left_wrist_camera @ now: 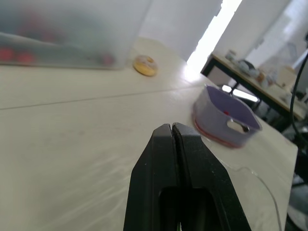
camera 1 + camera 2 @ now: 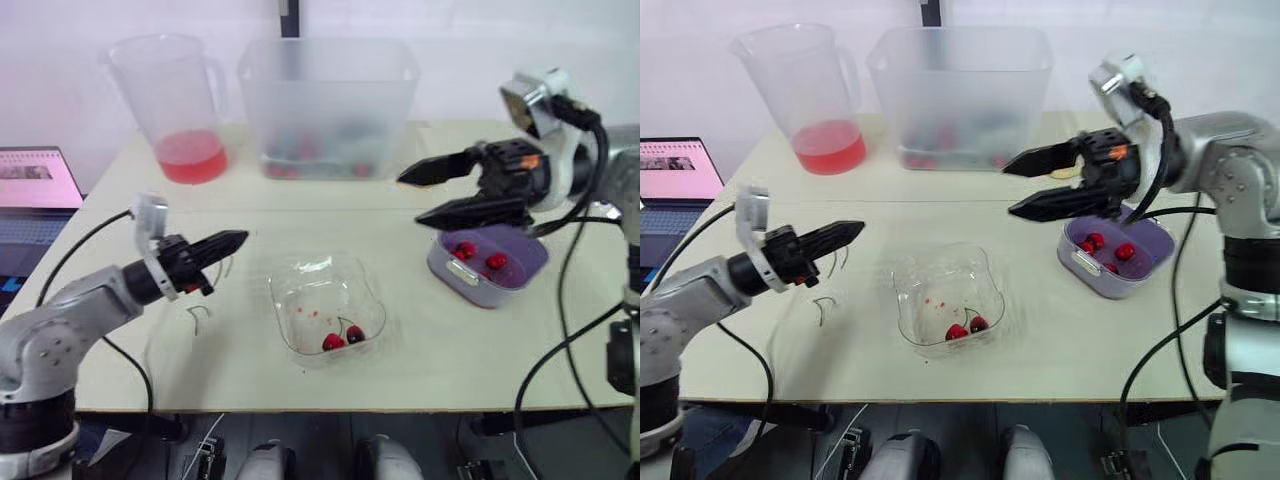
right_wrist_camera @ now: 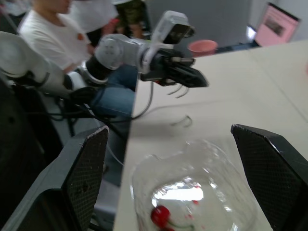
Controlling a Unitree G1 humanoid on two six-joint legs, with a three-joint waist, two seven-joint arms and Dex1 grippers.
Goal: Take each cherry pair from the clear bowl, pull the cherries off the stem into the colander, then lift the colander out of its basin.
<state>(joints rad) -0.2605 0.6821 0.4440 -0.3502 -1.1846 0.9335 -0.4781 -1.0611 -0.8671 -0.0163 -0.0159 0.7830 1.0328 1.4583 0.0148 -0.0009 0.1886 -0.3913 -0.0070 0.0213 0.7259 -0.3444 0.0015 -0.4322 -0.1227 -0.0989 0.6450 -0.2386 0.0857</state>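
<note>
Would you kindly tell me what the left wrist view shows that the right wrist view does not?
The left wrist view adds the purple colander, the frosted bin and a small yellow object. The right wrist view adds the clear bowl with a cherry pair, a stem in the left claw, and seated people. Both show the table and the shut left claw.

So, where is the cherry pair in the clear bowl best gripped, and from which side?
Grip the stem where it arches above the cherries, coming straight down through the open top of the clear bowl: its walls block a side approach, and round fruit would likely slip. The open right hand is free; the left hand holds a bare stem.
</note>
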